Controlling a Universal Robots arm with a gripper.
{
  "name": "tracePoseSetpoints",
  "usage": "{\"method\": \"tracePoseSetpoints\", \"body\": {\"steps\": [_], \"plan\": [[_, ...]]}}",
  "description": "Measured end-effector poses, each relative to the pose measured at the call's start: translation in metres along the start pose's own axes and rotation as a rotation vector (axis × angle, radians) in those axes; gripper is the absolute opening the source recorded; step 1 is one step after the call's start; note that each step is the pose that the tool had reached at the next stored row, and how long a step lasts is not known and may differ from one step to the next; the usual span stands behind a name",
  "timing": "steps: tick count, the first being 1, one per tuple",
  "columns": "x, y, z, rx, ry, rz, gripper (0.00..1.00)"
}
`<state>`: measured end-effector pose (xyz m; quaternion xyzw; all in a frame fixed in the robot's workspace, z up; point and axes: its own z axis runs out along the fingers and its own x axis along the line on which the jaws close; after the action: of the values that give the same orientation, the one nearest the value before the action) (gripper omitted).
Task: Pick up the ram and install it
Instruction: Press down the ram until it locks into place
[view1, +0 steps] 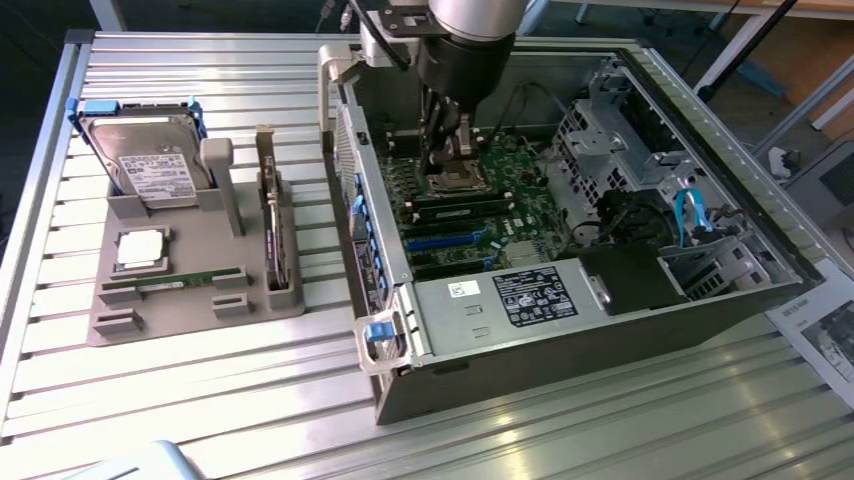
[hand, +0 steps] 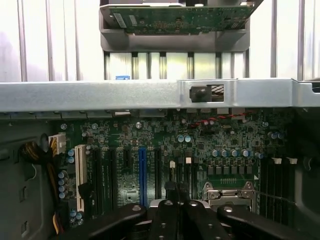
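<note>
My pincer is down inside the open computer case, its fingers drawn tight together over the motherboard, just by the processor socket; I cannot make out anything pinched between them. The ram lies in its slot at the near edge of the grey holder on the exterior view's left, well apart from the pincer, so I judge the pick has not been made. The risk I see is the closed fingertips grazing the socket or the small capacitors around it if the arm shifts sideways at this depth. The case's metal side wall stands between the pincer and the holder and could be clipped. The hard drive, processor chip and an upright card crowd that holder.
</note>
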<state>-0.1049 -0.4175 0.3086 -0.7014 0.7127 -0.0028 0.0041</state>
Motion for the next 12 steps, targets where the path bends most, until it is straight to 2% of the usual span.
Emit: {"method": "tracePoseSetpoints", "body": {"steps": [5, 7, 12], "plan": [[0.0, -0.0003, -0.0029, 0.0, 0.0, 0.0, 0.1], [0.0, -0.0067, -0.0029, -0.0007, 0.0, 0.0, 0.1], [0.0, -0.0291, -0.0027, -0.0042, 0.0, 0.0, 0.1]]}}
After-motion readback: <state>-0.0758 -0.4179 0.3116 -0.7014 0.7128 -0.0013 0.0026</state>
